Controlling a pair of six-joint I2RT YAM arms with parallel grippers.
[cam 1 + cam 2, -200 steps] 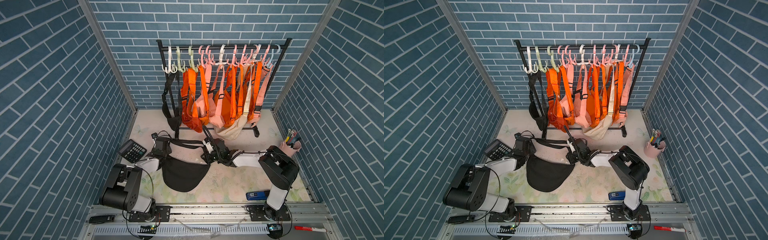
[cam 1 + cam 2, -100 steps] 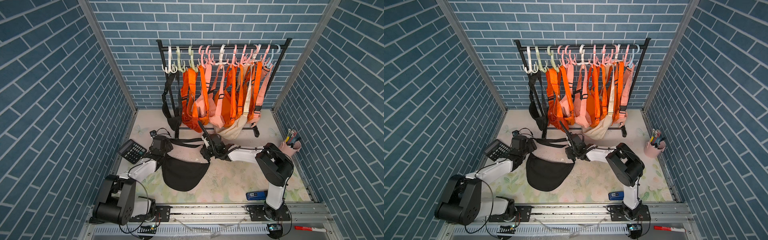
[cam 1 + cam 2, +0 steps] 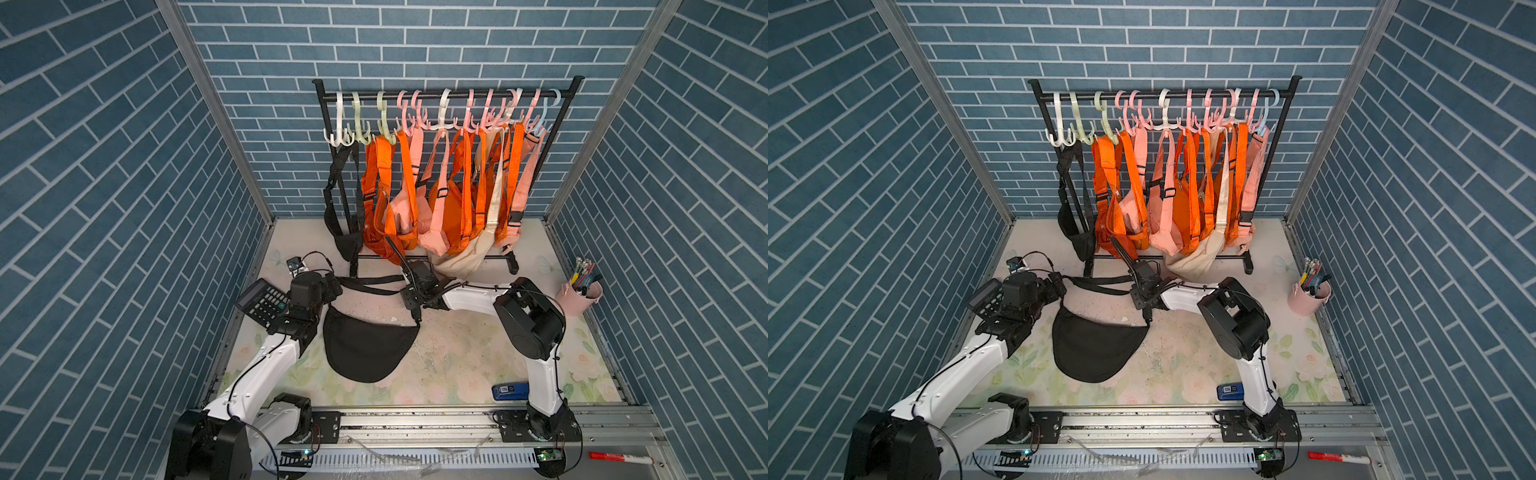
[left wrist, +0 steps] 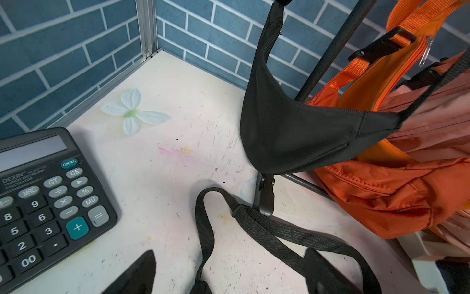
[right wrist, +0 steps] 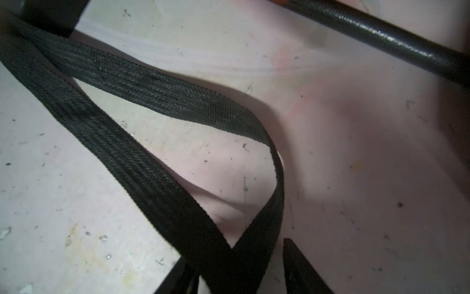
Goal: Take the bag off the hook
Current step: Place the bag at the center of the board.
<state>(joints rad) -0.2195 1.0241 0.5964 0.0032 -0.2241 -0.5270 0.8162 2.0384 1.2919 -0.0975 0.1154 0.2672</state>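
A black bag (image 3: 365, 349) (image 3: 1096, 345) lies flat on the table, off the rack. Its strap (image 3: 370, 284) (image 3: 1096, 284) runs along the table between my two grippers. My left gripper (image 3: 332, 286) (image 4: 230, 252) is open above the strap's left end, with the strap (image 4: 206, 229) loose on the table below it. My right gripper (image 3: 409, 291) (image 5: 234, 250) is open over the strap's right loop (image 5: 152, 163), and a gap shows beside one finger (image 5: 302, 267). Several hooks (image 3: 338, 133) hang on the rail. A second black bag (image 3: 347, 245) (image 4: 292, 132) hangs at the rack's left end.
Orange, pink and cream bags (image 3: 440, 208) crowd the rack just behind both grippers. The rack's foot (image 4: 265, 198) stands beside the strap. A calculator (image 3: 264, 301) (image 4: 38, 203) lies at the left. A pink pen cup (image 3: 584, 291) and a blue device (image 3: 509, 390) are at the right.
The left gripper has opened wide and let the strap drop. The right jaws have parted as well. The left gripper has risen, the right has moved a little toward the rack, and the bag stays on the table.
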